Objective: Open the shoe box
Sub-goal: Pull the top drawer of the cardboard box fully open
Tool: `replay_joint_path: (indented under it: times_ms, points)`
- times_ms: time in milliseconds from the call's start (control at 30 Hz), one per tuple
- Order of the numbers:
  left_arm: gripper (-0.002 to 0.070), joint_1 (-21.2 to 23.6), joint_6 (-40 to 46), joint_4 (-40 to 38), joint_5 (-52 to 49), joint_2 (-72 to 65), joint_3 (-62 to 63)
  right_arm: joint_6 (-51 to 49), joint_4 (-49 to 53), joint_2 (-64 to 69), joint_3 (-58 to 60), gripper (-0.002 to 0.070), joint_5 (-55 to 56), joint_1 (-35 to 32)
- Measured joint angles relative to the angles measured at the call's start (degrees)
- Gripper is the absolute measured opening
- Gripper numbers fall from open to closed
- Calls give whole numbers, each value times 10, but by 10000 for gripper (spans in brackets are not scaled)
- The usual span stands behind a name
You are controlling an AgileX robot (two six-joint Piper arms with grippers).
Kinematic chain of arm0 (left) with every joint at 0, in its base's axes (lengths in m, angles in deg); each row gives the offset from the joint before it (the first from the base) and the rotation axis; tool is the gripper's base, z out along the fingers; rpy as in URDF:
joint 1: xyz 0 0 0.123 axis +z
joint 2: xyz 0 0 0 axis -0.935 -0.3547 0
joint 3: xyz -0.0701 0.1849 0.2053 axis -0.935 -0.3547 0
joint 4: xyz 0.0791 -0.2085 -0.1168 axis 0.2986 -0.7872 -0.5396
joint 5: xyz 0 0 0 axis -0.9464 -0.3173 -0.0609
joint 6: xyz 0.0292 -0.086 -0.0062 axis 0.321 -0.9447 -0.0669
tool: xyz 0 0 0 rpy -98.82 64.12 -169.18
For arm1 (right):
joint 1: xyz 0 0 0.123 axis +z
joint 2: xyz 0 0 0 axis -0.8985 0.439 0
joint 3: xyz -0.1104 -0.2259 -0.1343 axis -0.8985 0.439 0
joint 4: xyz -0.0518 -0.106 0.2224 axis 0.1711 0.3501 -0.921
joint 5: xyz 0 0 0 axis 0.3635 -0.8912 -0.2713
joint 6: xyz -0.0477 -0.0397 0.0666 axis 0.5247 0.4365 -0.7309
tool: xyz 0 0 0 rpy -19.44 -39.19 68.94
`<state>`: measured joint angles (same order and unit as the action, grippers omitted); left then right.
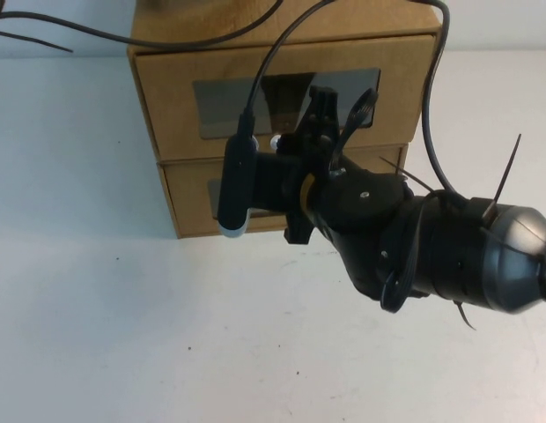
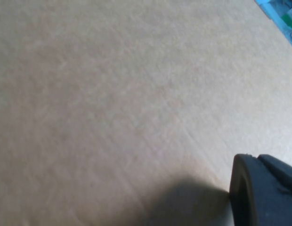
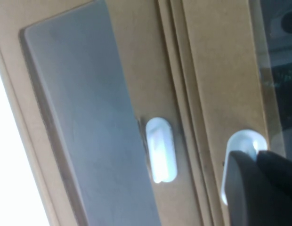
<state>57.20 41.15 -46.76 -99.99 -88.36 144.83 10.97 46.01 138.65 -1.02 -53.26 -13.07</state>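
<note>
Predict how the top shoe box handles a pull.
Top shoe box looks light cardboard: likely slides on the lower box. Its small white tab, at the right hand, may slip. Left hand, close over cardboard, could brace it.

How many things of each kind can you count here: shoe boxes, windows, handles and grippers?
Shoe boxes: 2, upper box stacked on lower box
Clear windows: 2
White handles: 2
Grippers: 2, right gripper at a handle, left gripper beside plain cardboard
Total: 8
</note>
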Motion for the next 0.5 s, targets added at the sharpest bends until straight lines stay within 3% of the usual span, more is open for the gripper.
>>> replay_joint_path:
  times_ms: [233, 500]
  points:
    - [-5, -21, -13, 58, -8, 41, -1, -20, 5, -3, 0, 0, 9, -11]
    - [-5, -92, -25, 105, -10, 97, -43, -27, 8, -4, 0, 0, 10, -23]
